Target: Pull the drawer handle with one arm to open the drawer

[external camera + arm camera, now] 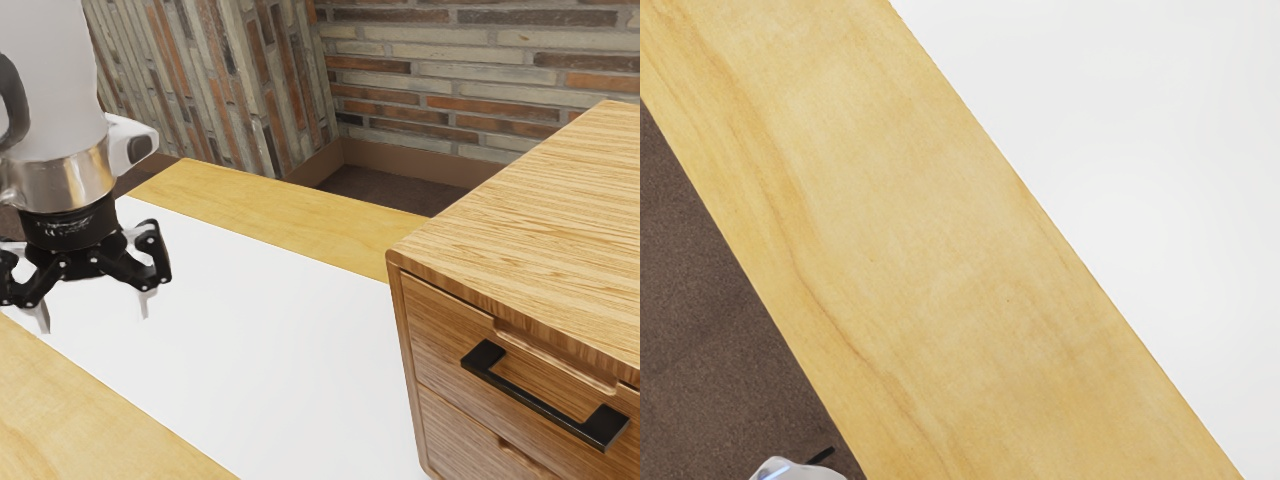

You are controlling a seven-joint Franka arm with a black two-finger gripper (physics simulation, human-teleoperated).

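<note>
At the exterior view's left, my tool [93, 315] hangs from my white arm [50, 90] above the bench [270, 350], pointing straight down. Its two fingers [145, 300] are spread wide with nothing between them, and the tips are clear of the white surface below. That white surface covers the middle of the bench, with a wooden border [290, 215] along its far side and another along its near side. At the exterior view's right stands a wooden cabinet [540, 230], well apart from my tool. Its upper drawer [450, 335] carries a black bar handle [545, 397] that lies level across the front, and the front looks flush with the cabinet frame. Below it is the front of a lower drawer [470, 440]. Behind the bench a brick wall [480, 70] meets a dark brown floor [400, 185]. From my wrist, a wooden strip of the bench [940, 270] runs slantwise between the white surface [1140, 120] on one side and the brown floor [710, 350] on the other.
</note>
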